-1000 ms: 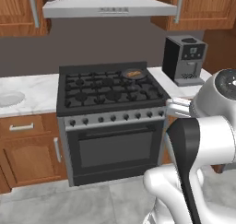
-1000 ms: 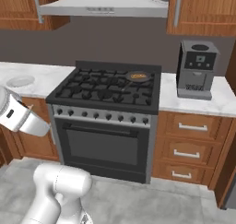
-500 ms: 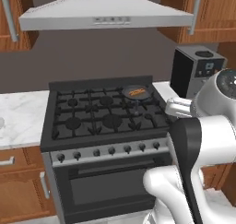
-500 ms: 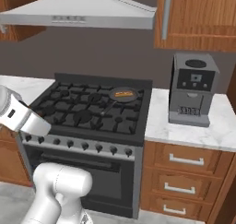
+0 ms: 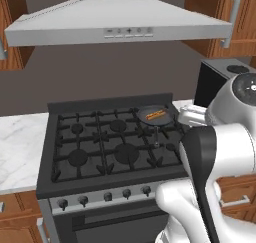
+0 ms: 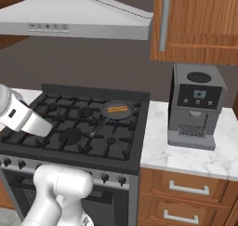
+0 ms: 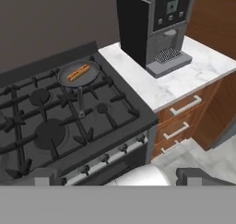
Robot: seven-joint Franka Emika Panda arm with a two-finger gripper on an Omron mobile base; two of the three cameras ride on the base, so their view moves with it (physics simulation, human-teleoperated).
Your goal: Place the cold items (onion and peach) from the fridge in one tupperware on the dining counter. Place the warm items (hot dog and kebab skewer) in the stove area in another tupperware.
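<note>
Above the stove's front edge, the gripper [image 7: 115,179] is held with fingers spread wide and nothing between them. Beyond it, the hot dog [image 7: 78,72] is found lying in a dark frying pan [image 7: 92,75] on the stove's [image 7: 115,114] rear right burner. Beside the stove, a coffee machine [image 7: 154,29] is set on the marble counter [image 7: 184,78].

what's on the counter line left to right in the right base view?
stove → pan with the hot dog on the stove's right rear burner → marble counter → coffee machine
</note>
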